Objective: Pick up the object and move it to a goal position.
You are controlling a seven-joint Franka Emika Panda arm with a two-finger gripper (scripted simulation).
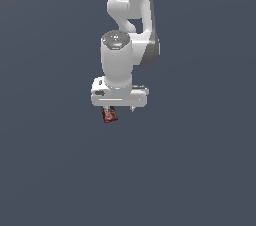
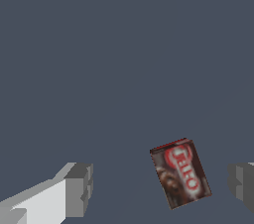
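The arm (image 1: 125, 45) was rendered as smooth, faintly glossy white plastic. The end effector (image 2: 158, 188) was fitted with matt grey fingertips (image 2: 79, 188). The box (image 2: 181, 173) was finished like printed card. The bench (image 1: 50, 170) was rendered flat, matt slate.

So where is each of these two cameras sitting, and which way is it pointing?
Exterior view: off the arm, apparently looking steeply down on the plain dark floor; it shows the white arm, the gripper and the dark red box poking out beneath it.
Wrist view: on the wrist, looking past the spread grey fingertips to the box lying between them, untouched.
Shared: the box, the gripper and the floor.
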